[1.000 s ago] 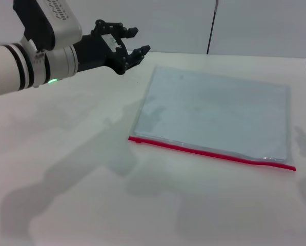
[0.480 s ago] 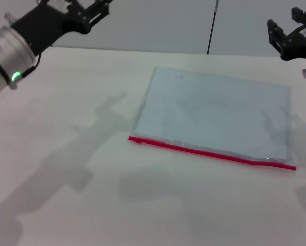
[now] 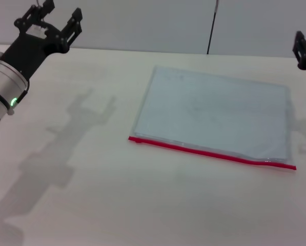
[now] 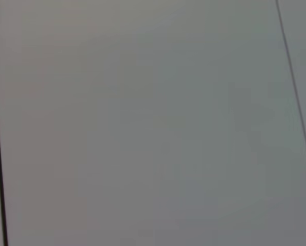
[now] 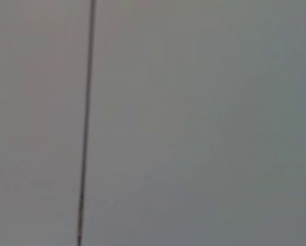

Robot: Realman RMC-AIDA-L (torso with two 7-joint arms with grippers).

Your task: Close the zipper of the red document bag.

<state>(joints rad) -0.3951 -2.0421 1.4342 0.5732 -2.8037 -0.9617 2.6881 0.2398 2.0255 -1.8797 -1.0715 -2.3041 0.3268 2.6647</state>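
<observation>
The red document bag (image 3: 214, 115) lies flat on the white table (image 3: 91, 205), right of centre, a pale blue-grey translucent pouch. Its zipper (image 3: 209, 152) is the thin bright red strip along the bag's near long edge; the slider is too small to place. My left gripper (image 3: 62, 11) hovers at the far left, well away from the bag, open and holding nothing. Only a dark part of my right gripper (image 3: 304, 51) shows at the right edge, beyond the bag's far right corner. Both wrist views show nothing but grey wall.
A grey wall rises behind the table, with a thin dark vertical line (image 3: 212, 25) on it. The arms' shadows fall on the tabletop left of the bag and at its right edge.
The left gripper has pulled back from near the bag's far left corner to the far left. The right gripper rose into view, then drew off to the right edge. The bag has not moved.
</observation>
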